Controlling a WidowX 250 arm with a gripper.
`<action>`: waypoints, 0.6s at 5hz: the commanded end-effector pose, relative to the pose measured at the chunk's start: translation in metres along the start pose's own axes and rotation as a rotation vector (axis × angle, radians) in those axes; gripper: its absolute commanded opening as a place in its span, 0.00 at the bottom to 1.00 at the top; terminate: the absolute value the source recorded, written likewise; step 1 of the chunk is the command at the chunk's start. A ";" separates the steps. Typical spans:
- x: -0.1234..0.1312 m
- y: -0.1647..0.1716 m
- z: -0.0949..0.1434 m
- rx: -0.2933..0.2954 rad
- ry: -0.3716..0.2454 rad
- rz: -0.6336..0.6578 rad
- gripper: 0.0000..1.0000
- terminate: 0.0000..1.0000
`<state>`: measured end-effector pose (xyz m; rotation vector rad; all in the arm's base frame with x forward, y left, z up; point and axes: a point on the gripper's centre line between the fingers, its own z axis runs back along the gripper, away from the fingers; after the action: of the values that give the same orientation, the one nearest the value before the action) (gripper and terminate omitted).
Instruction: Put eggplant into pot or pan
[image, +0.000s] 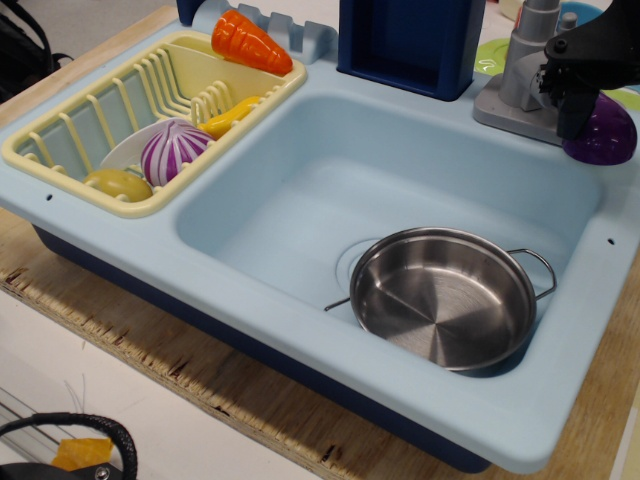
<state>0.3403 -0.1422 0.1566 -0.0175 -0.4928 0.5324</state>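
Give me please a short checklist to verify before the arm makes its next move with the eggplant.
1. Eggplant located: ok. It lies on the sink's back right rim, beside the grey faucet.
2. Gripper at the eggplant: ok. It is right at the eggplant's left side.
3. Fingers closed on the eggplant: not yet. The gripper is still open.
4. Pan ready: ok. It sits upright in the sink basin and is empty.
5. Path to the pan: ok. Nothing stands in the basin between them.
6. Faucet clearance: cannot tell. The gripper is very near it.
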 end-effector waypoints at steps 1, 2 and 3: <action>0.005 -0.001 0.008 -0.037 -0.029 0.013 1.00 0.00; 0.005 0.002 0.003 -0.046 -0.036 0.022 1.00 0.00; 0.006 0.000 -0.007 -0.063 -0.036 0.019 1.00 0.00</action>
<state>0.3497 -0.1410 0.1394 -0.0611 -0.5237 0.5201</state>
